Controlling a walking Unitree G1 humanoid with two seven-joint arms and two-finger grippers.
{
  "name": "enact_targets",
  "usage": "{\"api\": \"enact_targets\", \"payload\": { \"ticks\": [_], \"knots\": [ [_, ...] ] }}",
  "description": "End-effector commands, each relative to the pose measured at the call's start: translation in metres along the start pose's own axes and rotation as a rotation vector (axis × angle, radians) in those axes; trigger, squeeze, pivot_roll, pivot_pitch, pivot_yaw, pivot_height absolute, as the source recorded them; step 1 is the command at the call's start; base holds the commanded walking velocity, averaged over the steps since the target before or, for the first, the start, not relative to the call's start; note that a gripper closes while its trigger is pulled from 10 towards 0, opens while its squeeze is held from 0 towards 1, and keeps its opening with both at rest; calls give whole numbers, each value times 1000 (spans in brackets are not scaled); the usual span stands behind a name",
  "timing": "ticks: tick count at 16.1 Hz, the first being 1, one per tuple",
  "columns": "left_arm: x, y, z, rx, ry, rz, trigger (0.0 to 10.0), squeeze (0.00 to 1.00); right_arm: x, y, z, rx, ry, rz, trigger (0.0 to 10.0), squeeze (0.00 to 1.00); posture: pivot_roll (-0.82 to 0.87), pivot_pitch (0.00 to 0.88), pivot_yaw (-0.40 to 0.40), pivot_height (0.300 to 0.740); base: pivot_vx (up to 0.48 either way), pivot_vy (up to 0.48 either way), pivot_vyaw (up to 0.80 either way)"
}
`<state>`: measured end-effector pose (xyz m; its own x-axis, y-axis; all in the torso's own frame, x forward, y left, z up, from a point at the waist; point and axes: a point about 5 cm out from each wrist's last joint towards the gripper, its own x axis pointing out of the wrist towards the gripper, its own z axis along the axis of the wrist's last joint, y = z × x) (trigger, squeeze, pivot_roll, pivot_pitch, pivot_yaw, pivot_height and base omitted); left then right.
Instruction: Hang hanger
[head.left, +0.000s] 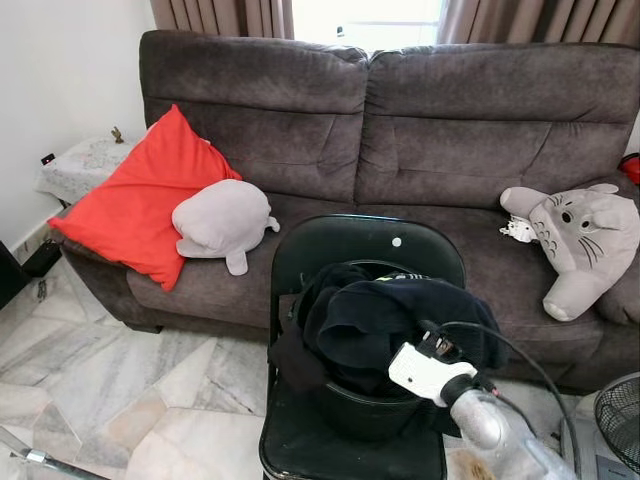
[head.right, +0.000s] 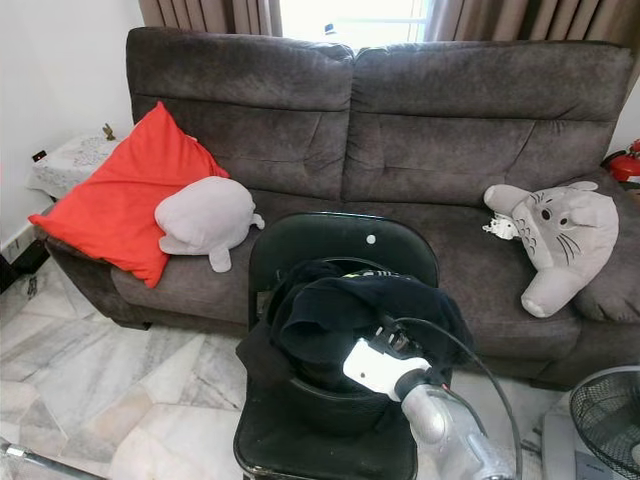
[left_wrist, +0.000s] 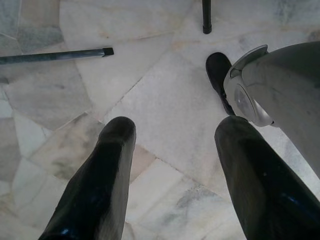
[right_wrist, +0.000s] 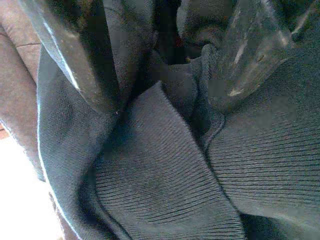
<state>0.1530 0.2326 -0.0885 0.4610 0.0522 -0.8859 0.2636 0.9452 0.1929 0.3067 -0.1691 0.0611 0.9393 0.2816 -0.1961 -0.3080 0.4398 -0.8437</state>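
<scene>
Now the right gripper (right_wrist: 165, 80) has its fingers (right_wrist: 75, 55) spread apart, pressed into the dark sweater (head.left: 400, 320) heaped in the black basket (head.left: 365, 405) on the chair (head.left: 350, 245); nothing is clamped. No hanger can be made out in the heap. At 12 o'clock stands the sofa (head.left: 420, 120). The left gripper (left_wrist: 172, 170) hangs open over the marble floor (head.left: 130, 380) at 7 o'clock.
</scene>
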Motion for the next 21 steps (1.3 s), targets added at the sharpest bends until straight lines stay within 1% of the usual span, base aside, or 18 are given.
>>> {"api": "enact_targets", "payload": {
  "ticks": [1,3,6,9,12,14,16,21],
  "knots": [
    [-1,4,-3,-4,11,12,10000,0,4,-3,1,-26,-13,11,10000,0,55,7,53,740,0,0,0],
    [-1,4,-3,-3,10,14,10000,0,10,-7,2,-41,-34,33,10000,0,61,3,54,740,0,0,0],
    [-1,4,-3,-5,10,17,10000,0,12,-7,8,-45,-80,41,10000,0,66,0,55,740,0,0,0],
    [-1,4,-3,-2,11,16,10000,0,9,-4,11,-51,-110,25,10000,0,63,1,58,740,0,0,0],
    [-1,5,-3,1,11,15,10000,0,3,2,10,-107,-129,17,10000,0,60,3,59,740,0,0,0],
    [-1,5,-2,1,10,14,10000,0,1,7,11,-82,-152,56,10000,0,60,3,58,740,0,0,0],
    [-1,5,-2,0,10,15,10000,0,2,6,8,-101,-132,55,10000,0,60,3,58,740,0,0,0],
    [-1,5,-2,-1,9,16,10000,0,10,-4,2,-128,-97,50,10000,0,70,4,56,740,0,0,0]
  ]
}}
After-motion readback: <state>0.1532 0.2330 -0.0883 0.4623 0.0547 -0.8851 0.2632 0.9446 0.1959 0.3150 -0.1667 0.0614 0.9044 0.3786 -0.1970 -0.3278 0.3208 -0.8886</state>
